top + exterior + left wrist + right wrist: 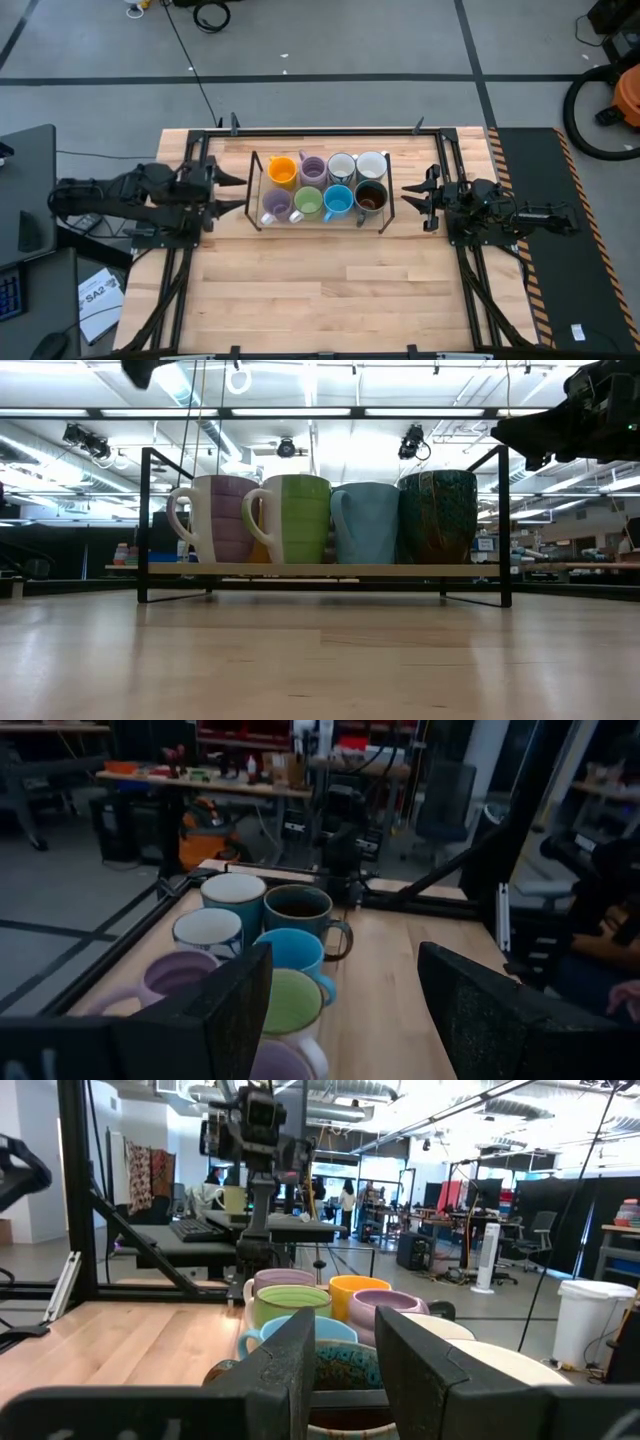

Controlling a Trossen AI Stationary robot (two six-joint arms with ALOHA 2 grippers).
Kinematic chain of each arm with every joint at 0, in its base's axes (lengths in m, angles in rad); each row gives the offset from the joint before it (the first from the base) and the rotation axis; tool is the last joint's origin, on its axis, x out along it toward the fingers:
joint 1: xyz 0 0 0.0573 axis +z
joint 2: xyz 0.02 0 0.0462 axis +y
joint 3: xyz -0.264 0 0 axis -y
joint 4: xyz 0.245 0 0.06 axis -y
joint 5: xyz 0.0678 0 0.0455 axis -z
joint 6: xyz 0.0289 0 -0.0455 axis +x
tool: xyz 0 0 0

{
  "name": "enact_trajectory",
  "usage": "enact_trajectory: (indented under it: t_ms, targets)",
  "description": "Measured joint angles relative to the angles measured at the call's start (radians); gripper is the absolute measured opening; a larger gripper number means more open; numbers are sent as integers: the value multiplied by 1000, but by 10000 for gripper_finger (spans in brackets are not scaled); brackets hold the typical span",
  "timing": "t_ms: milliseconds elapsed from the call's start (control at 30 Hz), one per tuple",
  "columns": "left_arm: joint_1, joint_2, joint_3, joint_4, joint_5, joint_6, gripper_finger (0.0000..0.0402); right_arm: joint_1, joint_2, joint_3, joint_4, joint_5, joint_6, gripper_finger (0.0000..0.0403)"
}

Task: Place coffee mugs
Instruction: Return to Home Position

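Several coffee mugs stand upright in two rows on the shelf of a black wire rack point(256, 190) at the table's middle. The far row holds orange point(282, 170), lilac point(312, 168), a white patterned mug point(341, 167) and a pale one point(371, 165). The near row holds lilac point(220, 515), green point(295, 515), blue point(365, 520) and dark glazed point(438, 515). My left gripper point(235, 192) hovers open just off the rack's left end, pointing level at it. My right gripper point(412, 194) hovers off the rack's right end with a narrow, empty gap between its fingers.
The rack's upright black bars point(145, 525) point(503, 525) stand at both ends between the grippers and the mugs. Bare wooden table point(330, 290) stretches from the rack toward the near edge. Black frame rails point(320, 131) run along the table's far side.
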Motion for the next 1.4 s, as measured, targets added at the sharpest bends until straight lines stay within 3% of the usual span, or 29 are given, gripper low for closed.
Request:
enact_trajectory:
  t_ms: [267,833,1400]
  targets:
    - [0,-207,-215,78,0,-19,259,0,0,0,0,0,0,113]
    - [0,-479,-439,74,0,-37,259,0,0,0,0,0,0,113]
    - [0,-512,-555,136,0,-32,259,0,0,0,0,1,0,113]
